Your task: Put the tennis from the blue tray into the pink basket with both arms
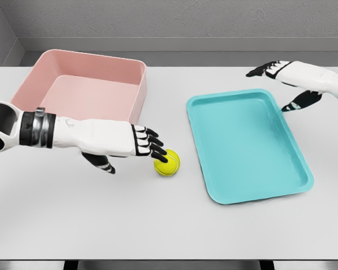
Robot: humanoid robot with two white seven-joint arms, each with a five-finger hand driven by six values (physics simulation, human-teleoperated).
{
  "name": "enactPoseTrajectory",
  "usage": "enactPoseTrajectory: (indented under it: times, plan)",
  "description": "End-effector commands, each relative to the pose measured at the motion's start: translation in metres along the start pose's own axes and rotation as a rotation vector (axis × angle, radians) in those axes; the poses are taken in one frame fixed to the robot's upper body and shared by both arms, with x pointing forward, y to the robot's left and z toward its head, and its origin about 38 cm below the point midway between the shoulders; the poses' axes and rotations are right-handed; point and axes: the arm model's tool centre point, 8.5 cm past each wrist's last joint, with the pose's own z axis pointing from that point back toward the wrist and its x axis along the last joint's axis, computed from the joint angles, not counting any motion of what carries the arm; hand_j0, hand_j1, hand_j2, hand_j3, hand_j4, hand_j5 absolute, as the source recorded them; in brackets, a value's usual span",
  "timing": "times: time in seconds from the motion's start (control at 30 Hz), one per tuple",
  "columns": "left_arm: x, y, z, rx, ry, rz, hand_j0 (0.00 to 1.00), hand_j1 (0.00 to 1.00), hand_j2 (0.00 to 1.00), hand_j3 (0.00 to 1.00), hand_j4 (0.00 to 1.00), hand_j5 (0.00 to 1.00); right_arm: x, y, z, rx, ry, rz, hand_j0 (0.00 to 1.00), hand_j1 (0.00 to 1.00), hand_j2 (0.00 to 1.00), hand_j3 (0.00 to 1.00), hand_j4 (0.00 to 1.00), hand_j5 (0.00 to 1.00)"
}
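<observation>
Head view: left hand (143, 143) at the ball (167, 162).
Its fingers reach flat onto the ball without gripping it, mid-counter (101, 219) between basket (136, 90) and tray (304, 169); right hand (270, 70), relaxed and empty, hovers well apart.

Tennis ball (167, 162): on table (101, 225), between pink basket (84, 84) and blue tray (245, 146).
Left hand (129, 140): fingertips on ball, not grasping.
Right hand (293, 76): fingers spread, above tray's far right corner.
</observation>
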Motion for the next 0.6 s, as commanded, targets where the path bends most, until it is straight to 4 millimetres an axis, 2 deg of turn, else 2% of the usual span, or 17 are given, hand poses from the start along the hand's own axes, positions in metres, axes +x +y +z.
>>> enactPoseTrajectory:
  times: [0.0, 0.17, 0.27, 0.4, 0.47, 0.57]
  plan:
    - [0.007, 0.003, -0.015, 0.051, -0.083, 0.069, 1.0, 1.0, 1.0, 1.0, 1.0, 1.0, -0.003, -0.004, 0.007, -0.01, 0.016, 0.001, 1.0, 1.0, 1.0, 1.0, 1.0, 1.0]
    - [0.005, 0.012, -0.034, 0.118, -0.143, 0.124, 1.0, 1.0, 1.0, 1.0, 1.0, 1.0, -0.004, -0.006, 0.011, -0.007, 0.022, 0.004, 1.0, 1.0, 1.0, 1.0, 1.0, 1.0]
    - [-0.017, 0.006, -0.04, 0.084, -0.061, 0.09, 1.0, 1.0, 1.0, 1.0, 1.0, 1.0, -0.005, -0.007, 0.011, -0.011, 0.023, 0.005, 1.0, 1.0, 1.0, 1.0, 1.0, 1.0]
    - [-0.036, -0.006, -0.064, 0.015, 0.011, 0.028, 1.0, 1.0, 1.0, 1.0, 1.0, 1.0, -0.01, -0.007, 0.019, -0.007, 0.044, 0.006, 1.0, 1.0, 1.0, 1.0, 1.0, 1.0]
    - [-0.035, -0.004, -0.072, 0.024, -0.002, 0.029, 1.0, 1.0, 1.0, 1.0, 1.0, 1.0, -0.01, -0.007, 0.019, -0.007, 0.045, 0.008, 1.0, 1.0, 1.0, 1.0, 1.0, 1.0]
    - [-0.05, -0.012, -0.075, 0.021, 0.03, 0.072, 1.0, 1.0, 1.0, 1.0, 1.0, 1.0, -0.01, -0.007, 0.019, -0.008, 0.044, 0.006, 1.0, 1.0, 1.0, 1.0, 1.0, 1.0]
